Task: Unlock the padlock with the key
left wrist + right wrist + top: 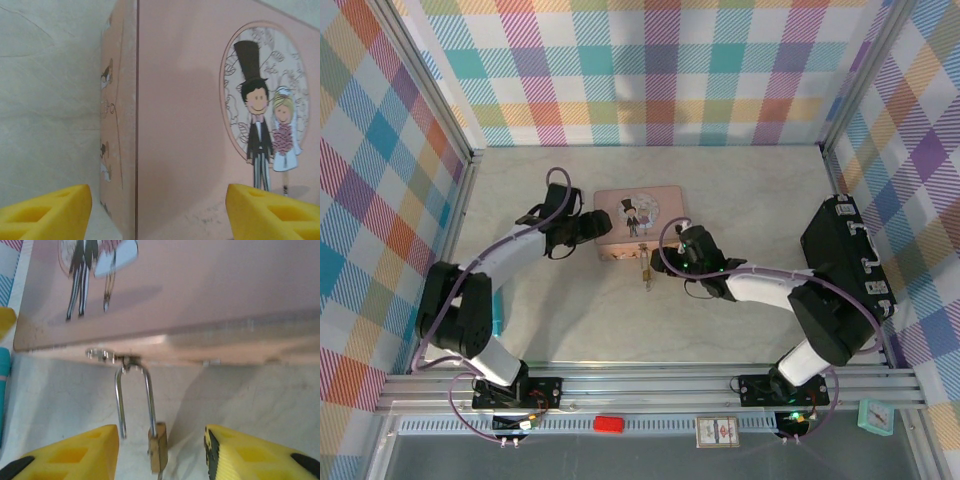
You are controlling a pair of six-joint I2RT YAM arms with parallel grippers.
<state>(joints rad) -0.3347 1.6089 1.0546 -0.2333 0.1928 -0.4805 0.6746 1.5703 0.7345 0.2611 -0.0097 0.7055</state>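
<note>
Where our left claw (159, 200) sits: at the left end of the pink tin (642, 212). Its yellow fingers (50, 212) are spread wide with the tin's corner between them. We cannot tell if they touch it.
How the pink tin lies: flat on the table (740, 190), with the bride and groom picture facing up. We think it is light and may slide when tugged, so the left claw should keep it from moving.
The padlock (159, 454): it hangs from the clasp (107, 355) on the tin's near side, just in front of the tin.
Its shackle (119, 400): one leg looks free of the gold body, so we think the lock may be open already.
How it will handle: it is tiny, hard, smooth and slippery, and it swings on its loop. We would hold the gold body by its flat sides.
The key: it is too small to make out. A thin bit shows under the gold body, and that may be it.
Our right claw (161, 435): it is spread open and holds nothing, with the padlock in the gap.
In the way: the tin's edge is just behind the padlock, so there is little room.
Far right: a black box (847, 255) stands well apart and is no trouble.
</note>
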